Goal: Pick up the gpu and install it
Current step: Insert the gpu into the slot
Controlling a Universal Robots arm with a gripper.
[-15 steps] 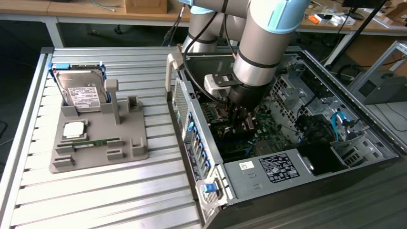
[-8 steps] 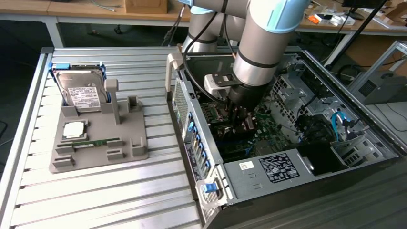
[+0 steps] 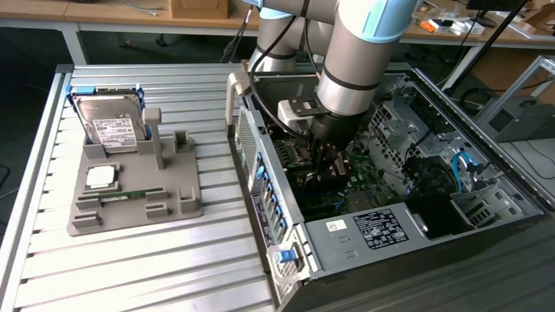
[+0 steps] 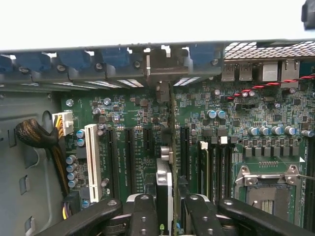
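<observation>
My gripper (image 3: 333, 162) is down inside the open computer case (image 3: 347, 234), over the green motherboard (image 4: 128, 115). It is shut on the gpu (image 4: 164, 183), which the wrist view shows edge-on between the two black fingers (image 4: 142, 214). The thin card runs from the fingers toward the case's rear wall, and its far end meets the slot openings (image 4: 165, 66) there. The card stands upright in line with the black expansion slots (image 4: 129, 157); I cannot tell whether its edge is seated in one. In the exterior view the gpu (image 3: 336, 174) is a dark shape under the wrist.
A grey parts holder (image 3: 130, 195) at the exterior view's left carries a silver hard drive (image 3: 117, 127), a processor chip (image 3: 101, 175) and a green memory stick (image 3: 130, 194). Near the card are a white slot (image 4: 91, 162), yellow-black cables (image 4: 42, 137) and the processor socket (image 4: 268, 189).
</observation>
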